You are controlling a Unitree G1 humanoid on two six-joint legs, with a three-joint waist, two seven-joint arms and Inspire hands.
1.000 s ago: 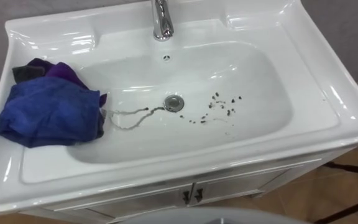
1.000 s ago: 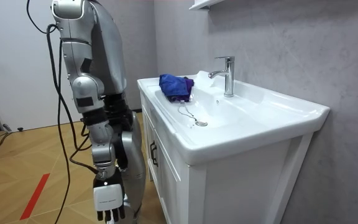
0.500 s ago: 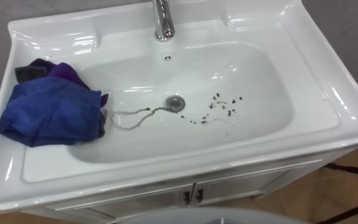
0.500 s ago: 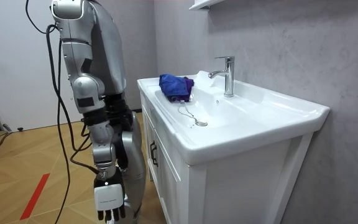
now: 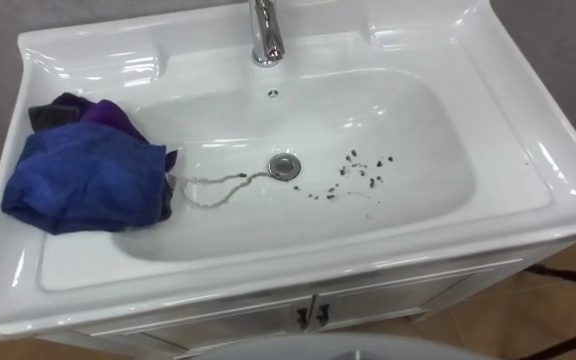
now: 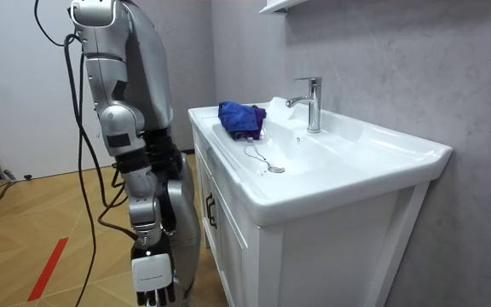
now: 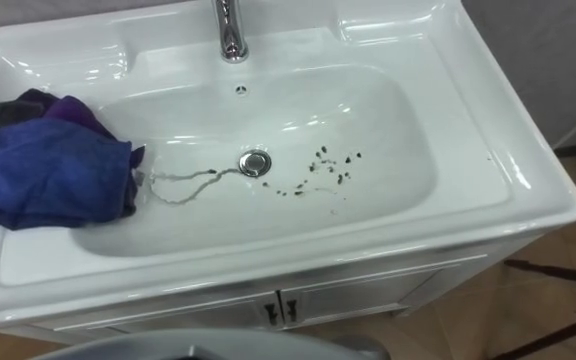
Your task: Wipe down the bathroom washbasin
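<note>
Cloth (image 5: 86,180) on basin (image 5: 508,130) rim — specks (image 5: 360,172) right

Bright, even indoor light falls from overhead on a white basin (image 5: 528,170). Its glossy glaze throws back pale streaks of glare along the back ledge, on the right rim and inside the bowl. The chrome tap (image 5: 265,38) carries bright and dark reflections. A blue cloth (image 5: 83,180) on the left rim lays a short, soft shadow beside itself. In the room view the grey wall (image 6: 382,68) is evenly lit, and the cabinet (image 6: 228,247) under the basin stands in mild shade.
</note>
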